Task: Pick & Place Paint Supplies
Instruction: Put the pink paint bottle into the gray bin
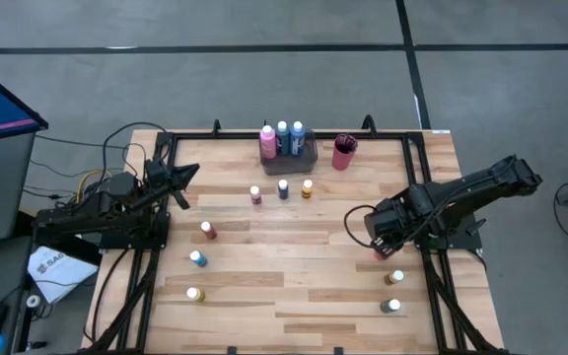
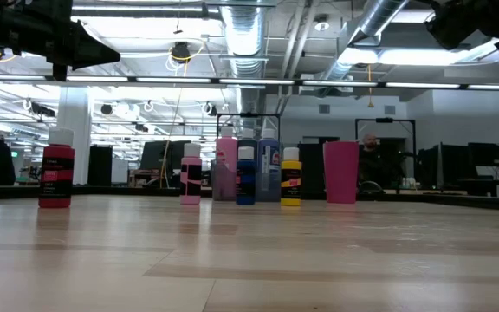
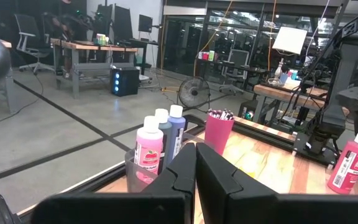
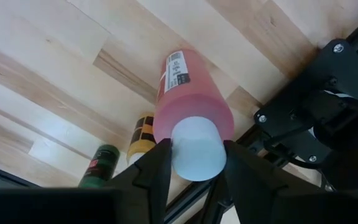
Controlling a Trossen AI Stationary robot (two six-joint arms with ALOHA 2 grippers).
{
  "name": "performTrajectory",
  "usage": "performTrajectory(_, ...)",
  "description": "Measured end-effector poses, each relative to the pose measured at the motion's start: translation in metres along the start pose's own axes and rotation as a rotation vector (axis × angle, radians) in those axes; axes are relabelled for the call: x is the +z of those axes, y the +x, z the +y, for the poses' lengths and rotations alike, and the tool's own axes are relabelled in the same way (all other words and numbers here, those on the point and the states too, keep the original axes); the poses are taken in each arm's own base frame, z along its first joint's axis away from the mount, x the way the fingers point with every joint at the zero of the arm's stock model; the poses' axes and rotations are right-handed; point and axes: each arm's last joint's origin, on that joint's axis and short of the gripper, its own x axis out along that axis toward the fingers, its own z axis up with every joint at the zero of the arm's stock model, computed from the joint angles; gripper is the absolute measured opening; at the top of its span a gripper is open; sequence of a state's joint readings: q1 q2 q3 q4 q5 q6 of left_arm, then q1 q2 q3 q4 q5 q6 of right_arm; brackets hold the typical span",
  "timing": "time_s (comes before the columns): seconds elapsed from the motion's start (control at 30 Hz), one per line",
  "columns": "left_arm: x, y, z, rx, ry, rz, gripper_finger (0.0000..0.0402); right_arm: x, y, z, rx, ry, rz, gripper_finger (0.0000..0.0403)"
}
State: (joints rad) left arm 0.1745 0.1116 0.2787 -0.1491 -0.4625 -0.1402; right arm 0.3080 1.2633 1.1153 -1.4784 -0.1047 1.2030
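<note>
A pink paint bottle (image 4: 191,93) with a white cap stands upright on the wooden table near its right edge. My right gripper (image 4: 196,155) points down over it, shut on its cap; in the high view the gripper (image 1: 381,247) hides most of the bottle. My left gripper (image 3: 196,165) is shut on nothing and hangs level above the table's left part (image 1: 180,182). A grey tray (image 1: 311,156) at the far middle holds a pink and two blue bottles. Beside it stands a red cup (image 1: 343,153) with dark-handled brushes. My right gripper pinches the pink bottle's white cap (image 4: 194,152) between its two fingers, one on each side of the cap. The fingers come from above, pointing down. The bottle stays upright below them with its base on the table.
Loose bottles stand about the table: pink (image 1: 255,195), dark blue (image 1: 283,188) and yellow (image 1: 307,187) near the tray; red (image 1: 208,231), blue (image 1: 197,258) and pale (image 1: 195,294) at the left. A yellow one (image 4: 142,140) and a green one (image 4: 98,168) stand close to the held bottle. A black frame rail (image 4: 316,124) runs beside it.
</note>
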Motion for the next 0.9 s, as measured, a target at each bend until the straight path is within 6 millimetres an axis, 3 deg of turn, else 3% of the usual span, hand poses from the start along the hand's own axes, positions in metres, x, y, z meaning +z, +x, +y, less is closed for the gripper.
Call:
performTrajectory(0.23,0.000,0.000,0.000,0.000,0.003,0.000,0.0002,0.000,0.008,-0.002,-0.008,0.046,0.009,0.0108)
performTrajectory(0.5,0.000,0.000,0.000,0.000,0.009,0.000,0.0002,0.004,-0.002,-0.002,0.017,0.062,-0.006,0.0108)
performTrajectory(0.7,0.000,0.000,0.000,0.000,0.012,0.000,0.0002,0.027,-0.021,-0.006,0.065,0.072,-0.091,0.0108)
performTrajectory(0.9,0.000,0.000,0.000,0.000,0.012,0.000,0.0002,0.061,-0.046,-0.026,0.124,0.114,-0.197,0.0108)
